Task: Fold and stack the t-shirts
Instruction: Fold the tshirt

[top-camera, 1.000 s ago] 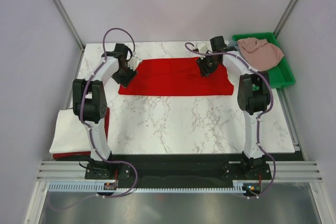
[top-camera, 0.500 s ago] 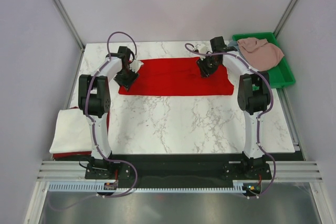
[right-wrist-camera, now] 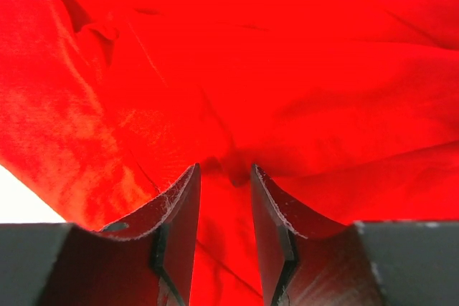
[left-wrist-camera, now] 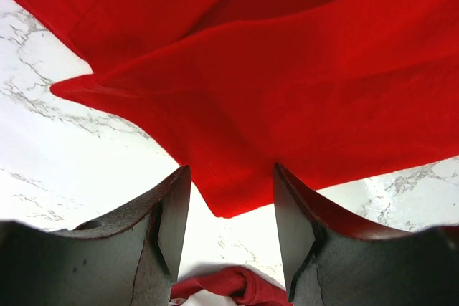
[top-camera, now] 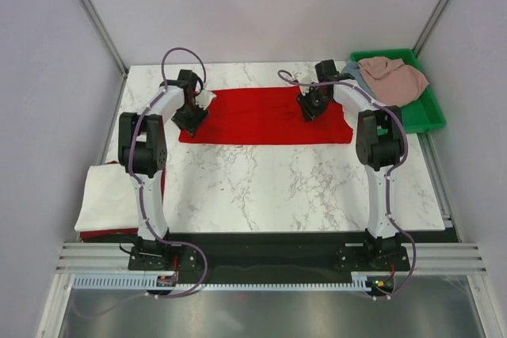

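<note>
Left jaws stand spread astride a corner of the red t-shirt (left-wrist-camera: 287, 69), at its end farthest from the green tray (top-camera: 426, 113). Right jaws, at the tray-side end, stand narrowly apart over a pucker; I cannot tell whether they grip it. The shirt's long axis runs toward the tray. No writing shows.

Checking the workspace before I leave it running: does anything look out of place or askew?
The folded white shirt hangs over the table's left edge, with red cloth showing under it. The pink shirt lies crumpled in the green tray, draped over its rim. The red shirt lies flat.
</note>
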### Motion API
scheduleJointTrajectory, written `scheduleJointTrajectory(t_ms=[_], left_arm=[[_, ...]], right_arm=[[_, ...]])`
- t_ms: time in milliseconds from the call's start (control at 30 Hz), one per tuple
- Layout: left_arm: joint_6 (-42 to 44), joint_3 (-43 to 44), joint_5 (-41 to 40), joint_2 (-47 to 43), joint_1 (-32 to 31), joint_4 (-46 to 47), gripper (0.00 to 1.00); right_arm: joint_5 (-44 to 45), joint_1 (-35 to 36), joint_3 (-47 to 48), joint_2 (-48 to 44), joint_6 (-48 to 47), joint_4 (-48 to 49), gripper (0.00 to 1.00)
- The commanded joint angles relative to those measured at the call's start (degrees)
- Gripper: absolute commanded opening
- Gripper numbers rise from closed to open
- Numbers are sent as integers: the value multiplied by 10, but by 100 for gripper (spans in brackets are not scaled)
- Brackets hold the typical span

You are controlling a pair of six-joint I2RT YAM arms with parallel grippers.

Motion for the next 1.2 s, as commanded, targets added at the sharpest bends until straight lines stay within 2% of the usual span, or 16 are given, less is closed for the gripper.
scheduleJointTrajectory(t_ms=[0,200,433,600,767,867,900,933,1033,1133,1167], left_arm=[[-16,18,-4,-4,0,11,56],[-19,15,-9,-5,-1,11,56],[-20,11,-10,-12,-1,11,56],[-16,-16,-11,-33,-1,11,56],[27,-62,-86,-86,-6,52,55],[37,-69,-92,-110,-7,53,56],[38,-71,-92,-115,-6,52,56],[40,-75,-91,-120,-7,52,56],[52,-91,-79,-144,-7,49,57],[97,-115,-56,-170,-6,50,59],[137,-123,-46,-186,-7,52,60]], right_arm=[[2,1,26,12,-7,1,41],[12,1,37,12,-12,1,24],[51,15,44,-23,-37,12,18],[112,44,50,-25,-66,70,16],[167,81,120,22,-76,120,13],[212,94,172,58,-59,151,20],[230,95,182,73,-54,157,26],[239,97,193,76,-50,166,38],[270,100,170,61,-39,196,47],[297,99,115,9,-26,206,50],[298,97,96,-9,-19,209,50]])
